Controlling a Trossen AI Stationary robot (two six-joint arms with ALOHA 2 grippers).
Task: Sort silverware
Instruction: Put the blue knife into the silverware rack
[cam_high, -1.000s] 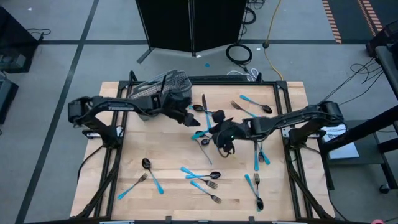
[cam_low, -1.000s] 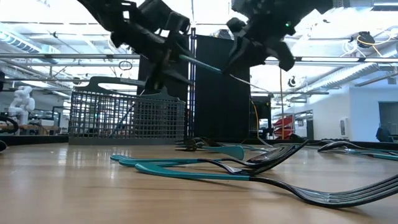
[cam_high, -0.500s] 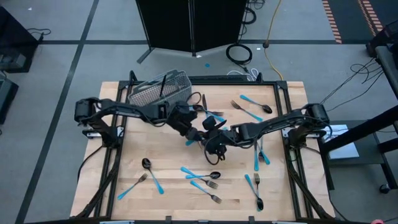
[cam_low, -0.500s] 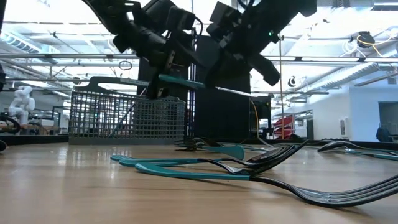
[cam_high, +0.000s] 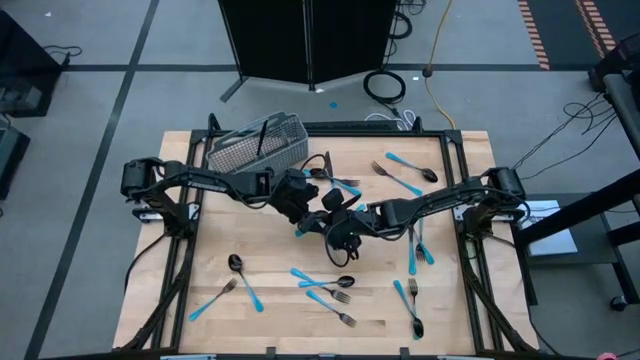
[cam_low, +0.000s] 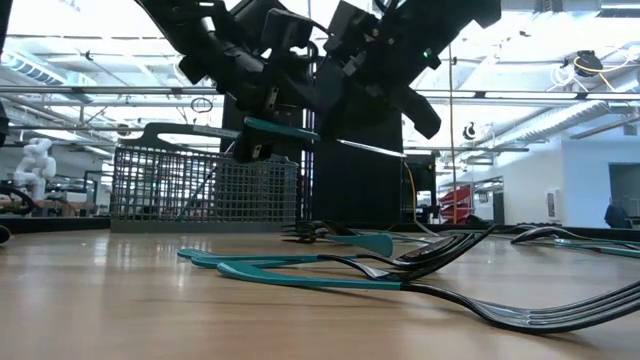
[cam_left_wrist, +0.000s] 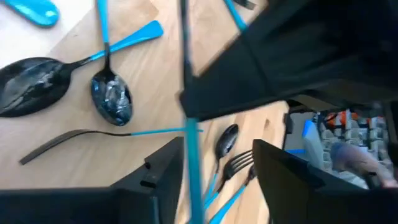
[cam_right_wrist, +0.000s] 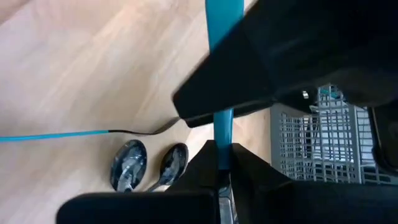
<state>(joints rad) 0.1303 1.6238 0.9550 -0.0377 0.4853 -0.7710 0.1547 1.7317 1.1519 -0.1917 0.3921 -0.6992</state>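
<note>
Over the middle of the table my two grippers meet around one piece of silverware, which has a light-blue handle (cam_low: 280, 128) and a thin metal end (cam_low: 370, 148). My right gripper (cam_right_wrist: 221, 152) is shut on it. My left gripper (cam_left_wrist: 217, 162) is open, with the handle (cam_left_wrist: 193, 162) running between its fingers, close to one of them. In the high view the left gripper (cam_high: 308, 212) and the right gripper (cam_high: 328, 216) almost touch. More silverware lies flat on the wood: spoons (cam_left_wrist: 112, 96), forks (cam_high: 340, 318) and a spoon (cam_high: 236, 264). My right gripper pinches the piece by its blue handle (cam_right_wrist: 219, 134) between its two fingers, slanting down from the table's right. The handle sticks out forward past the fingertips toward the left gripper. The piece is lifted clear and nearly level. My left gripper: I cannot tell whether a finger (cam_left_wrist: 161, 174) touches the handle.
The grey wire-mesh basket (cam_high: 255, 150) stands at the table's far left with a dark utensil upright in it. Loose silverware lies near the front (cam_high: 325, 285), at the right (cam_high: 412, 300) and at the far right (cam_high: 405, 175). The black frame rail (cam_high: 455, 170) borders the board.
My left gripper has come away from the basket toward the table's middle and sunk a little. My right gripper has carried the piece toward the table's left, also sinking slightly. The blue handle, which stood clear of the left gripper, now runs between its fingers.
</note>
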